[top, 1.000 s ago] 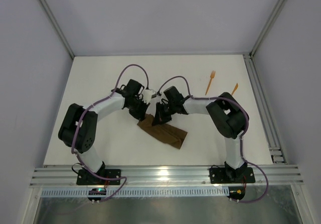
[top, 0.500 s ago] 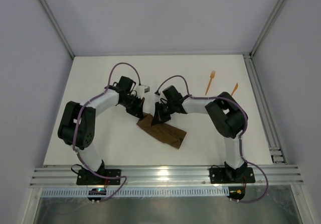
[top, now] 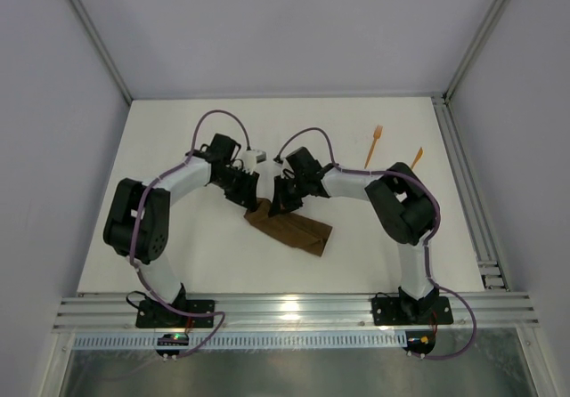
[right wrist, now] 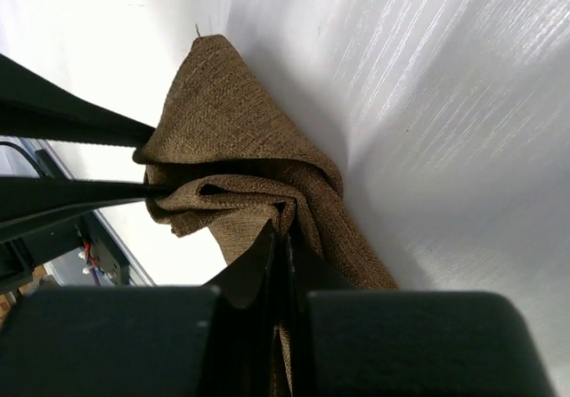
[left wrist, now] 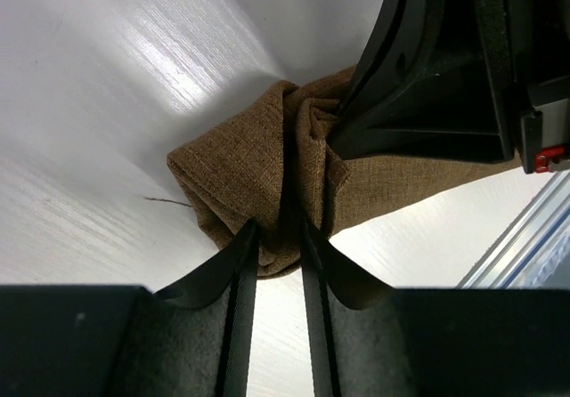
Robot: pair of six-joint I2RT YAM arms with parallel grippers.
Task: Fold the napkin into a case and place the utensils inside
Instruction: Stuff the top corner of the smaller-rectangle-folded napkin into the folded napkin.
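Note:
The dark brown napkin lies as a rumpled strip near the table's middle, its far-left end bunched up. My left gripper stands slightly open, its fingertips either side of that bunched end. My right gripper is shut on a fold of the napkin just beside it, facing the left one, and its dark body fills the upper right of the left wrist view. The two orange utensils lie at the far right: the fork and the pointed piece.
A metal rail runs along the table's right edge and another along the front. Grey walls close in the left, the right and the back. The two arms arch inward, wrists almost touching above the napkin.
The left jaws have parted from a shut grip. The left wrist shifted back and to the left. The napkin's bunched end has moved slightly farther away with the grippers.

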